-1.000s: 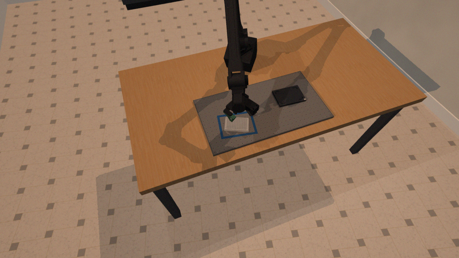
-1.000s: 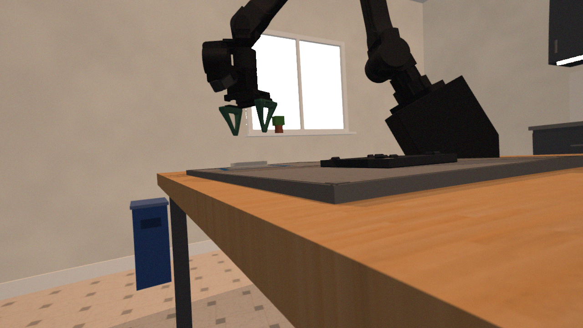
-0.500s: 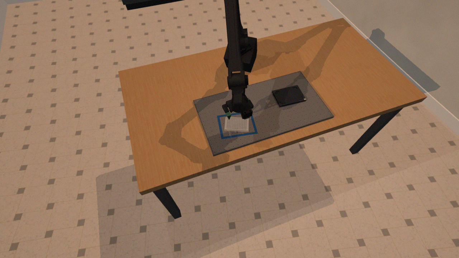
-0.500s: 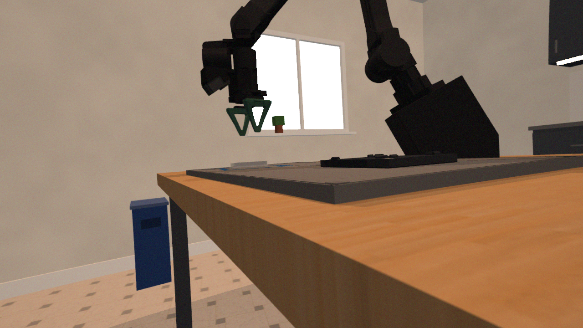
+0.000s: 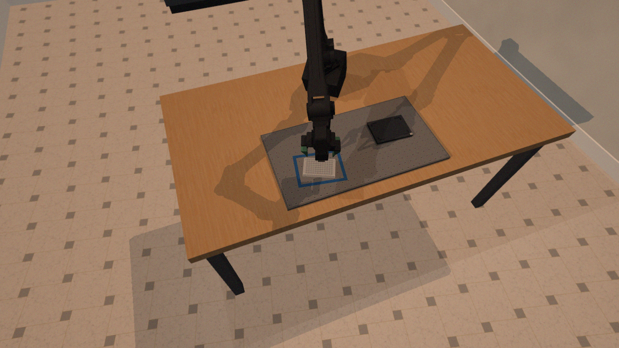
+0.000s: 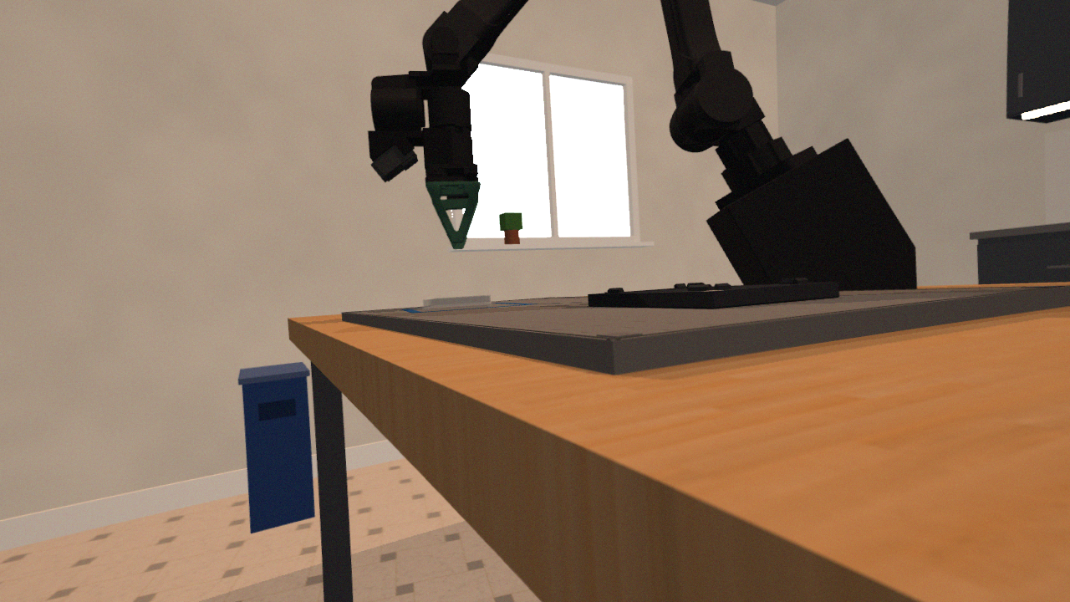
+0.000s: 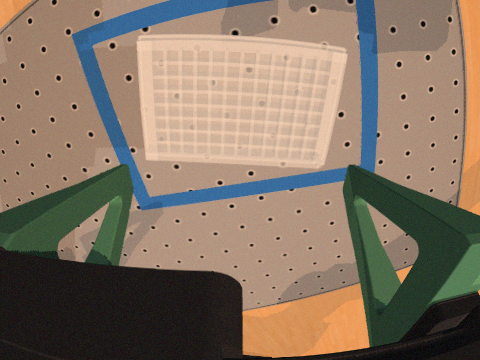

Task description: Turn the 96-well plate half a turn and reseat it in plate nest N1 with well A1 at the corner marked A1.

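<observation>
Top: plate (image 5: 319,167) lies flat inside the blue tape outline (image 5: 298,176) on the deck (image 5: 207,129), nest (image 5: 389,128) well apart. Exterior: tool (image 6: 454,216) hangs high above the plate. Wrist: fingers spread wide, holding nothing; an off-centre descent could nudge the plate askew, w/ A1 ending at the wrong corner.

Wooden table (image 5: 225,129) bearing perforated deck (image 5: 389,164)
</observation>
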Action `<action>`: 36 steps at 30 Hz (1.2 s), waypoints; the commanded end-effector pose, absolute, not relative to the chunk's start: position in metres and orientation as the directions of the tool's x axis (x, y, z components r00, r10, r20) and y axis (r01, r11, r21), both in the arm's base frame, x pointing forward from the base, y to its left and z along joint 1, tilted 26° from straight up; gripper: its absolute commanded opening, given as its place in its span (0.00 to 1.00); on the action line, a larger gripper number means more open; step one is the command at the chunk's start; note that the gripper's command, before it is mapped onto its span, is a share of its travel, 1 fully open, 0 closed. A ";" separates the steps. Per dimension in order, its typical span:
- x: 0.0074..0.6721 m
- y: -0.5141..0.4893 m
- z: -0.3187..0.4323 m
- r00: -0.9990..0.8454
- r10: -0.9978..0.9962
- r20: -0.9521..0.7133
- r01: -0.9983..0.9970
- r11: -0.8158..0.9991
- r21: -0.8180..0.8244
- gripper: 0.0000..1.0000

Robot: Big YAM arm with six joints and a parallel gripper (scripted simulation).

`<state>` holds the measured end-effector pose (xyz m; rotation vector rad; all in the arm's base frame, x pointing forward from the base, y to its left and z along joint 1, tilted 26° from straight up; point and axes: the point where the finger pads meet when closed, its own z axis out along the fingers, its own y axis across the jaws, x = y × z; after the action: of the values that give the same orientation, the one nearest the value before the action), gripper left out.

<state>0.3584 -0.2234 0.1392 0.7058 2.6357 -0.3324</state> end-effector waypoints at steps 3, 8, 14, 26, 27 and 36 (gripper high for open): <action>0.370 -0.226 0.147 -0.765 0.465 -0.446 0.559 0.823 -0.102 1.00; 0.369 -0.226 0.147 -0.765 0.465 -0.445 0.560 0.822 -0.102 1.00; 0.369 -0.226 0.147 -0.765 0.465 -0.445 0.559 0.823 -0.102 1.00; 0.369 -0.226 0.147 -0.769 0.460 -0.444 0.554 0.826 -0.105 1.00; 0.369 -0.226 0.147 -0.769 0.460 -0.444 0.554 0.826 -0.105 1.00; 0.370 -0.226 0.147 -0.684 0.570 -0.456 0.656 0.753 -0.042 1.00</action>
<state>0.3584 -0.2234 0.1392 0.8285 2.5914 -0.3050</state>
